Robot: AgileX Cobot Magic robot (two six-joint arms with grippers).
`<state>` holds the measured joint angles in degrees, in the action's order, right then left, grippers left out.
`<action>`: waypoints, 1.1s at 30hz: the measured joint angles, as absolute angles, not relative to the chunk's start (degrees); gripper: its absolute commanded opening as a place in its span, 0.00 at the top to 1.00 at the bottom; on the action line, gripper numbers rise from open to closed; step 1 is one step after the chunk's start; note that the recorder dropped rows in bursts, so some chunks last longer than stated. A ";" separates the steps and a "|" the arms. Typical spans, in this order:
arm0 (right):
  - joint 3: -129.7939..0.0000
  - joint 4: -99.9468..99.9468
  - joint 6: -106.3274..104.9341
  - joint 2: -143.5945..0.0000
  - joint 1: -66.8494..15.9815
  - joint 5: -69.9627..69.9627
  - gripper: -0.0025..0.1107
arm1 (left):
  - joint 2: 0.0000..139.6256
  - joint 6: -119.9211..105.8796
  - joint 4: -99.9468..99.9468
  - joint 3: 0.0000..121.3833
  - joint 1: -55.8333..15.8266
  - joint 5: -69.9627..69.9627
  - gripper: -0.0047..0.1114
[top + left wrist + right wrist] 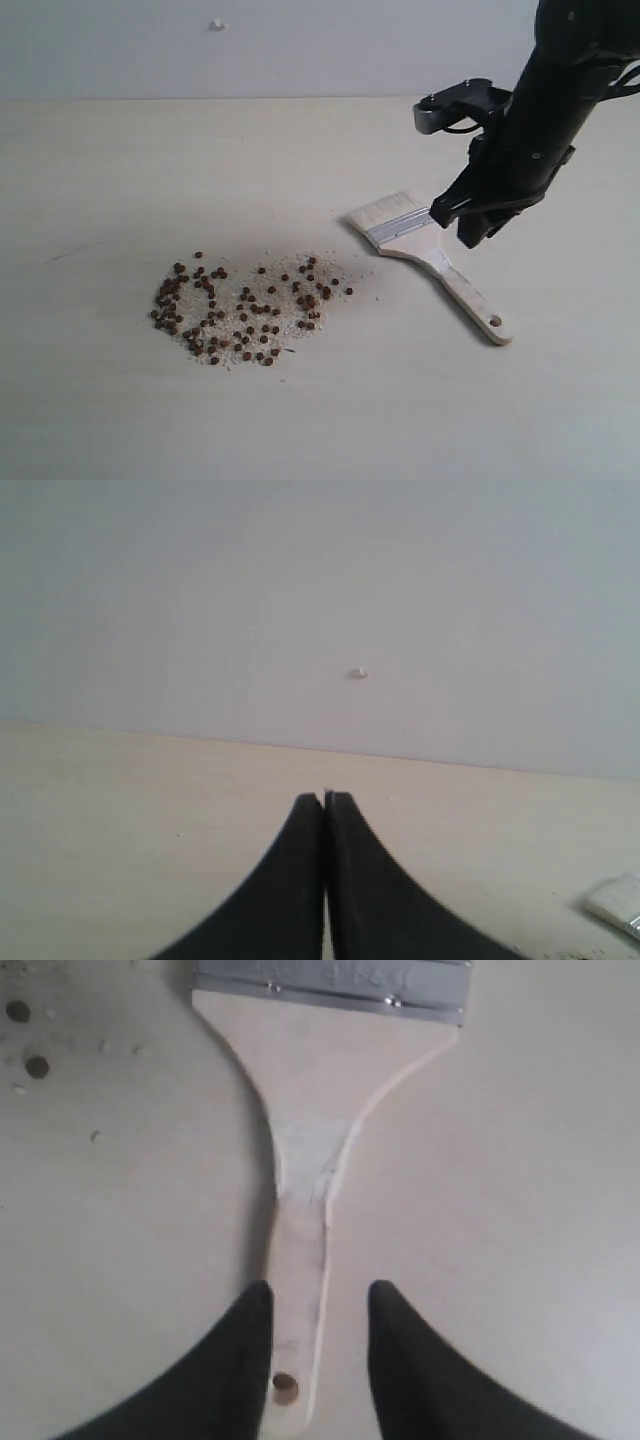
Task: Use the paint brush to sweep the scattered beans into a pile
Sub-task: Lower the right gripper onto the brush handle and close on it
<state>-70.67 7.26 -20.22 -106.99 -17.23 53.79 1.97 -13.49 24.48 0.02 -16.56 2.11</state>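
Note:
The beans [245, 310] lie in a loose patch mixed with pale crumbs, left of the table's middle. The paint brush [430, 250] lies flat to their right, cream bristles toward the beans and the holed handle end pointing away. My right gripper [458, 228] hovers open just above the handle. In the right wrist view the handle [300, 1260] runs between the two fingers of that gripper [318, 1295], closer to one of them. A few beans [37, 1065] show beside the ferrule. My left gripper [324, 796] is shut with nothing in it, high over bare table.
The pale wooden table [100, 180] ends at a grey wall with a small white mark [217, 24]. A pale corner, probably the brush [620, 902], shows at the edge of the left wrist view.

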 measured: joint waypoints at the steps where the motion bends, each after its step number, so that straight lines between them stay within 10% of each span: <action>1: -71.51 8.17 -21.02 -108.13 -17.24 53.76 0.51 | 1.97 -13.49 24.48 0.02 -16.56 2.11 0.96; 33: -72.72 6.01 -19.23 -117.01 -22.57 46.13 0.49 | 1.97 -13.49 24.48 0.02 -16.56 2.11 0.96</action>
<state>-72.72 6.01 -19.23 -117.01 -22.57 46.13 1.97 -13.49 24.48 0.02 -16.56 2.11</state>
